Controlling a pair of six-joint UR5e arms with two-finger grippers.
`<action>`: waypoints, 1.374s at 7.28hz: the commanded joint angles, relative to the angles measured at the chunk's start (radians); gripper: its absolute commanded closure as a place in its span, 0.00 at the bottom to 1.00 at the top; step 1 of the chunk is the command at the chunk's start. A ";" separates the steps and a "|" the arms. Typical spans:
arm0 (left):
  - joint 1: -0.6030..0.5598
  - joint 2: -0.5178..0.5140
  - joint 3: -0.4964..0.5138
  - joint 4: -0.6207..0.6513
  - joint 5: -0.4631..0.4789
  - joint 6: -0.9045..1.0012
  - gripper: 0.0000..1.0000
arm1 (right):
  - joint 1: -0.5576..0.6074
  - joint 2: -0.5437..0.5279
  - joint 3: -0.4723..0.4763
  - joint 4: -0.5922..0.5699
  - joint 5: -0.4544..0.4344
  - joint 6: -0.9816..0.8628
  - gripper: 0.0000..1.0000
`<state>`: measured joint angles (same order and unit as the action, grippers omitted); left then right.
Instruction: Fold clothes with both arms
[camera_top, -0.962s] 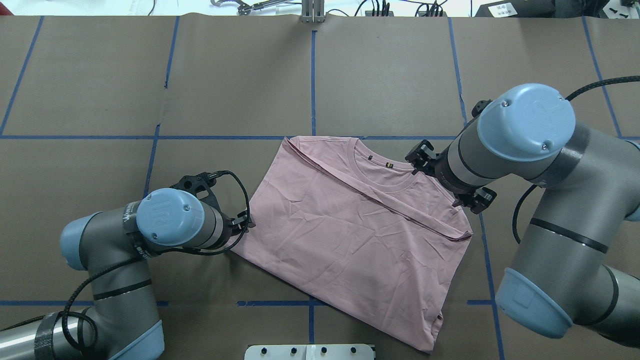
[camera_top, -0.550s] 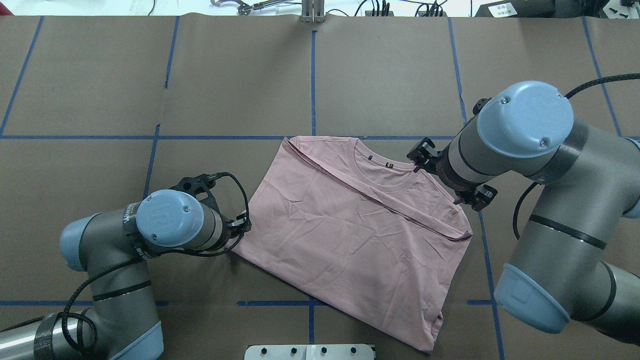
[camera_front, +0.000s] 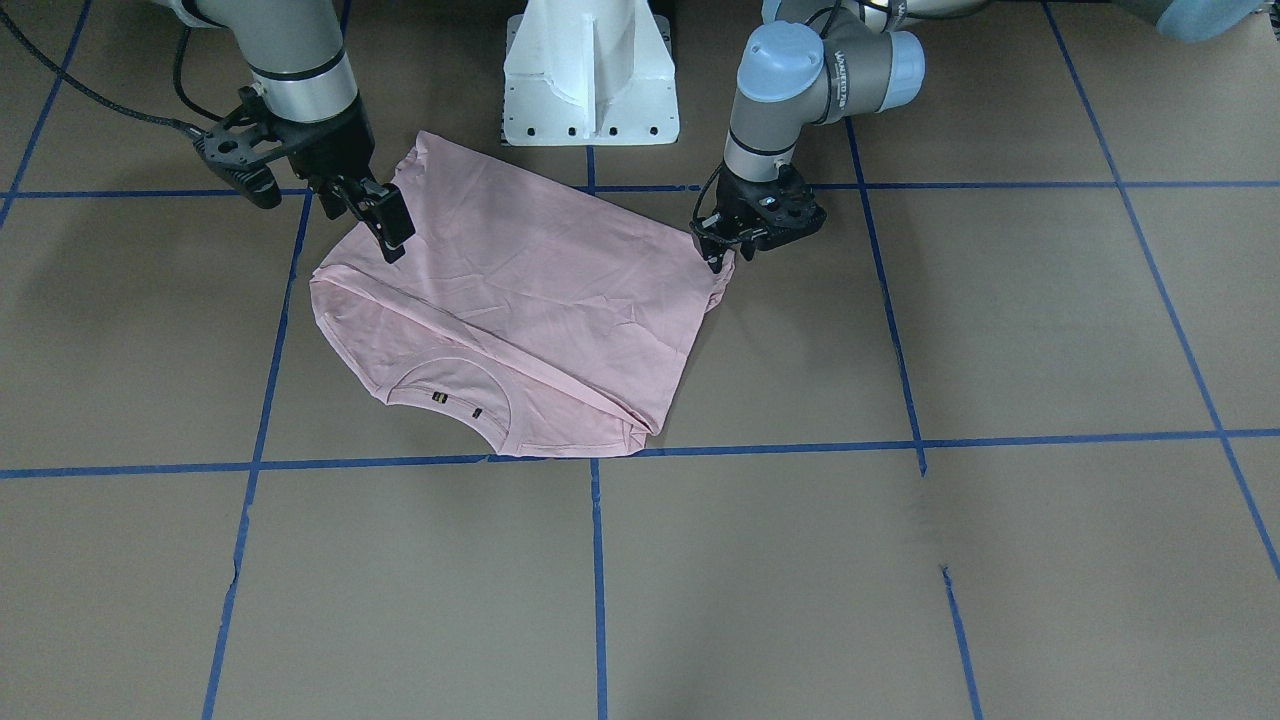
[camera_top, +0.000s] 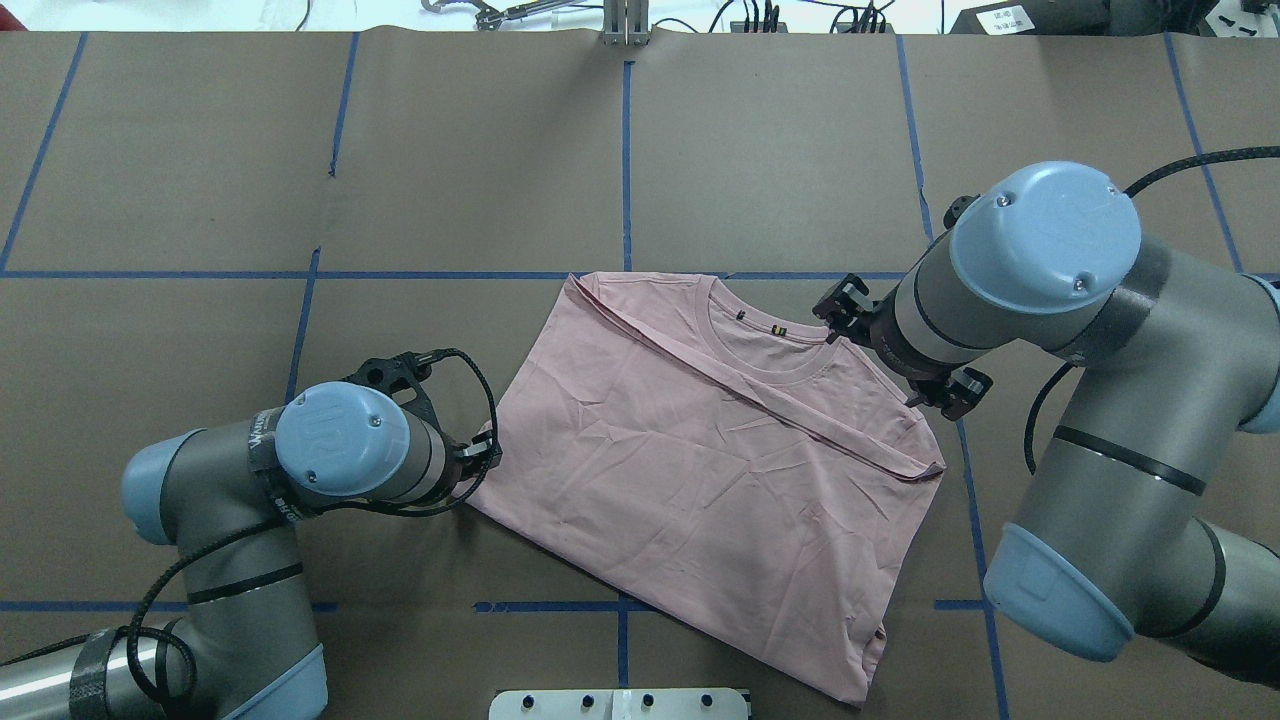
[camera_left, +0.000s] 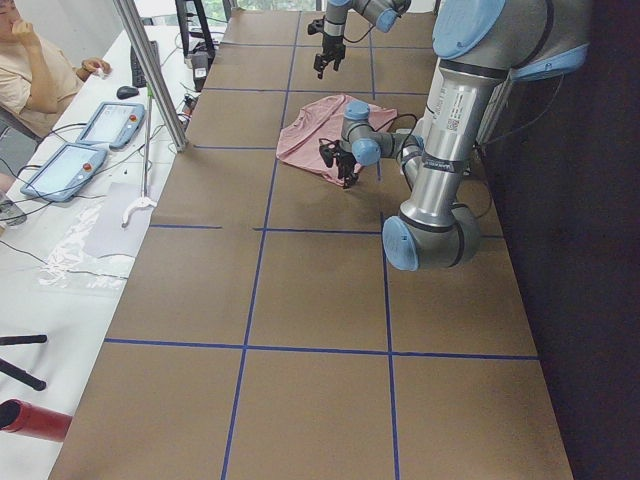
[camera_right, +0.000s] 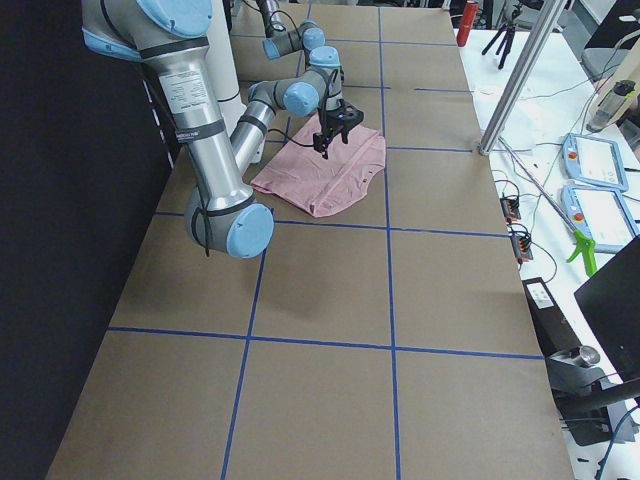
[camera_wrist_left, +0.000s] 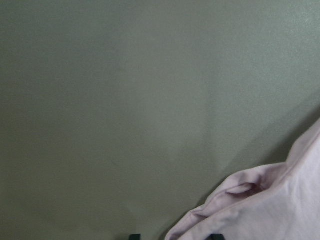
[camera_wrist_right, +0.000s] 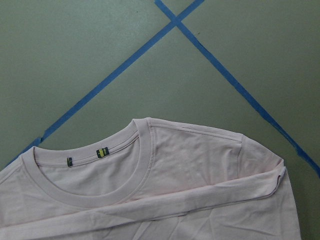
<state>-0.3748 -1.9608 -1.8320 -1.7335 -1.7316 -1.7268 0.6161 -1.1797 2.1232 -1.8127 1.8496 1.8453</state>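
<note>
The pale pink T-shirt (camera_top: 700, 470) lies on the brown table, front up, one long fold running diagonally below its ribbed collar (camera_wrist_right: 125, 165). No print shows. My left gripper (camera_front: 718, 255) sits low at the shirt's side corner. In the left wrist view its fingertips stand apart at the bottom edge, with the rumpled fabric edge (camera_wrist_left: 270, 210) beside them. My right gripper (camera_front: 385, 228) hovers open above the shirt's shoulder edge, near the collar, gripping nothing. In the overhead view both grippers are mostly hidden under their own wrists.
The white pedestal base (camera_front: 590, 80) stands just behind the shirt's hem. Blue tape lines (camera_top: 625, 150) grid the brown table cover. Beyond the table edge are a metal post (camera_left: 150, 70), tablets (camera_left: 65, 170) and a seated person (camera_left: 35, 70).
The left gripper has stayed at the shirt's corner. The right wrist has shifted a little. The shirt lies as before.
</note>
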 joint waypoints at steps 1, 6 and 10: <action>0.005 0.000 0.000 0.000 -0.002 -0.031 0.65 | 0.001 0.000 -0.006 0.006 0.000 0.000 0.00; -0.021 -0.030 -0.049 0.092 0.007 0.057 1.00 | 0.001 0.002 -0.023 0.019 -0.001 0.002 0.00; -0.257 -0.183 0.221 -0.113 0.092 0.301 1.00 | 0.013 0.002 -0.035 0.072 0.002 0.012 0.00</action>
<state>-0.5630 -2.0803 -1.7531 -1.7658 -1.6564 -1.5215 0.6238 -1.1781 2.0882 -1.7481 1.8502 1.8551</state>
